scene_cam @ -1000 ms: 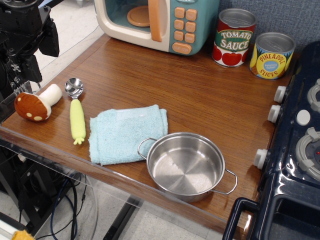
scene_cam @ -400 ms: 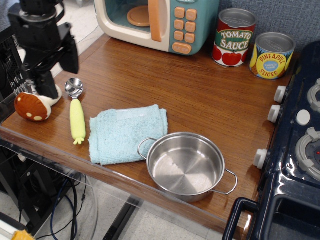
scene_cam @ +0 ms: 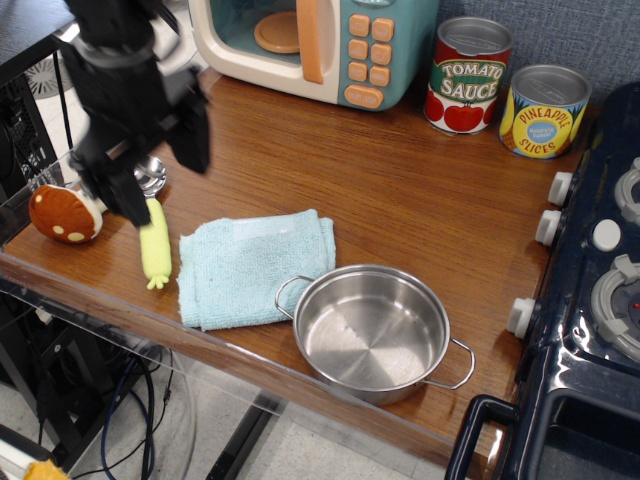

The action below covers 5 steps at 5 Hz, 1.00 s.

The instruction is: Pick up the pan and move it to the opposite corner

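The pan (scene_cam: 371, 331) is a shiny steel pot with two wire loop handles. It stands near the front edge of the wooden table (scene_cam: 410, 190), just right of a light blue towel (scene_cam: 255, 268). My black gripper (scene_cam: 160, 172) hangs above the table's left side, over the scoop, well left of the pan. Its two fingers (scene_cam: 193, 133) are spread apart and hold nothing. The far left corner by the toy microwave is bare wood.
A yellow-handled scoop (scene_cam: 154, 240) and a toy mushroom (scene_cam: 60, 212) lie at the left edge. A toy microwave (scene_cam: 320, 40) stands at the back. Tomato sauce (scene_cam: 468, 75) and pineapple (scene_cam: 543, 110) cans stand back right. A dark toy stove (scene_cam: 590, 290) borders the right.
My gripper has come in from the far left and moved right over the table, now above the scoop. The pan and other things have not moved.
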### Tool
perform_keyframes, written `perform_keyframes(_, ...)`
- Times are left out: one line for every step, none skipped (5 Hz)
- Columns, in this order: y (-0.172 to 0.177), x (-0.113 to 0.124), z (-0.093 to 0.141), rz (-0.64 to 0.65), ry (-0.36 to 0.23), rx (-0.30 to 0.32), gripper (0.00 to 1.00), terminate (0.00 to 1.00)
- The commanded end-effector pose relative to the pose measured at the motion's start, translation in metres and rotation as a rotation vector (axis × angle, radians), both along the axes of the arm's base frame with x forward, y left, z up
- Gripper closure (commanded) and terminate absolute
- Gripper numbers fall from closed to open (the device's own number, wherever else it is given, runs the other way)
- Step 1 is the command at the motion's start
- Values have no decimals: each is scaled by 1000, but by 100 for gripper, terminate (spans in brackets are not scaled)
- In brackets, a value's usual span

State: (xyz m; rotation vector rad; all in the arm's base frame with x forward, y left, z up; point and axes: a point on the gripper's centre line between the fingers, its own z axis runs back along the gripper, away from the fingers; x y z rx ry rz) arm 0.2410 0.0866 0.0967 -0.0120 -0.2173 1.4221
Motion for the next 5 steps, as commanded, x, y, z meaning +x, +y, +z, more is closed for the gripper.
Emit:
perform_keyframes(-33, -20, -11, -248, -8, 32, 0, 0)
perform_keyframes(-49, -25, -15, -326, -16, 36, 0, 0)
perform_keyframes(-65, -26, -17, -388, -20, 46, 0, 0)
perform_keyframes(-78, -28, -17, -430, -28, 45, 0, 0)
perform_keyframes(-90, -17, -29, -443, -24, 90, 0, 0)
